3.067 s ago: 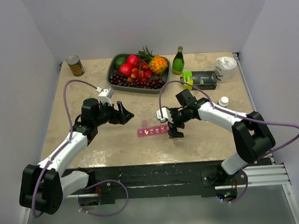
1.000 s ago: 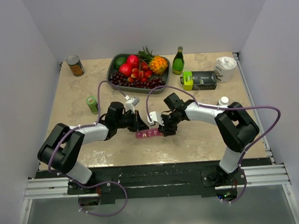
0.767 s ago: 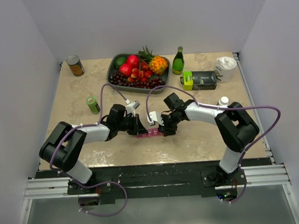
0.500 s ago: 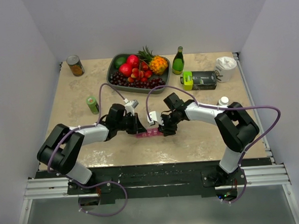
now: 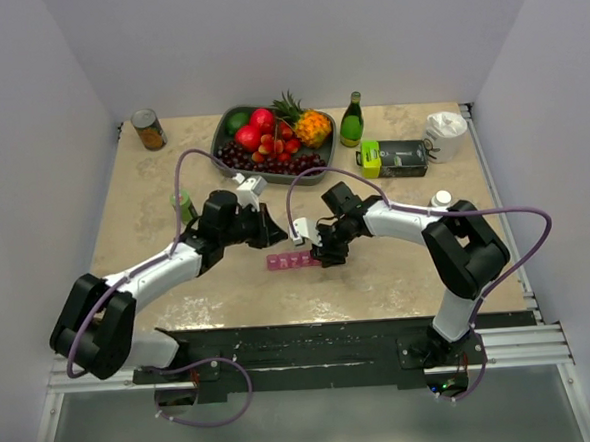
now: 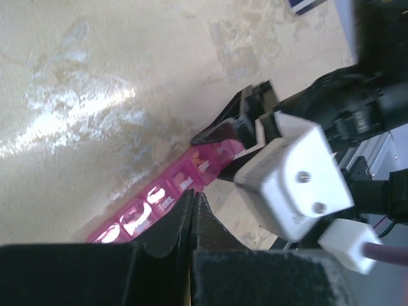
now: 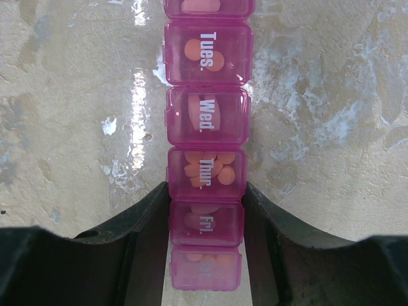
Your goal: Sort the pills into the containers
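You have the pink pill organizer [image 5: 289,260] lying flat on the beige stone-pattern table [image 5: 143,190], near the middle and a little toward the near edge, between the two grippers. Your right gripper [image 5: 329,255] is at the right end of the strip and is closed on it. In the right wrist view its two black fingers [image 7: 150,223] press on both long sides at the compartment marked Fri. The compartment Sat. is nearer to the camera, and Thur., Wed. and Tues. go away from it. All the lids you see there are closed, and orange pills [image 7: 215,62] show through the pink plastic.

Your left gripper [image 5: 267,233] is just beside the left end of the organizer, on its far side. Its jaws are fully closed and nothing is between them. In the left wrist view the closed fingertips [image 6: 193,213] point toward the strip, but you cannot tell if they touch it.

At the far edge stands a tray of fruit [image 5: 270,142], with a tin can [image 5: 149,130] to its left and a green glass bottle [image 5: 351,119] to its right. A black and green box [image 5: 396,157] is near this bottle. A small white bottle [image 5: 440,200] stands beside the right arm, and a small green-capped bottle [image 5: 183,204] is partly hidden behind the left arm
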Controlling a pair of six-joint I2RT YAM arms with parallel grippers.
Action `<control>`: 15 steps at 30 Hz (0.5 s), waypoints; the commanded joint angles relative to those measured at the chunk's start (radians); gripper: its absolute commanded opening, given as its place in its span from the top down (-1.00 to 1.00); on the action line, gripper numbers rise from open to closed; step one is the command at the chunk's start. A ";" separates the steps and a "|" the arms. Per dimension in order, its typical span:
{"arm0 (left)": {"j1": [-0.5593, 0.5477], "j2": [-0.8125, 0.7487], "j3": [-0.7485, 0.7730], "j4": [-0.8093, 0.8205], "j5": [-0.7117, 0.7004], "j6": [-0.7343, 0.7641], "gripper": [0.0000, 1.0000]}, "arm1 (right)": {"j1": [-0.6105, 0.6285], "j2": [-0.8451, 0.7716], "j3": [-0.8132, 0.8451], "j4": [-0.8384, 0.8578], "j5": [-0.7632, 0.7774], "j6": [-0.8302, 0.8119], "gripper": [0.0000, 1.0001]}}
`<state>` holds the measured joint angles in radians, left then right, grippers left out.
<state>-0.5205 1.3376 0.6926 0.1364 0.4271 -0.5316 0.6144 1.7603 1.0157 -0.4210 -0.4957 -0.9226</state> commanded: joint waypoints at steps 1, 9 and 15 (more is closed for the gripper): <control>-0.004 0.124 -0.053 0.015 0.027 0.010 1.00 | -0.001 0.025 0.006 0.013 0.057 -0.005 0.71; -0.004 0.357 -0.108 0.091 -0.033 0.018 1.00 | 0.001 0.022 0.004 0.011 0.065 -0.002 0.73; -0.004 0.232 -0.070 0.054 -0.015 0.013 1.00 | -0.001 0.030 0.007 0.013 0.063 0.001 0.73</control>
<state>-0.5205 1.6226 0.6258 0.3199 0.4892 -0.5575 0.6144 1.7603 1.0168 -0.4210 -0.4889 -0.9169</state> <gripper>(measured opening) 0.012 0.468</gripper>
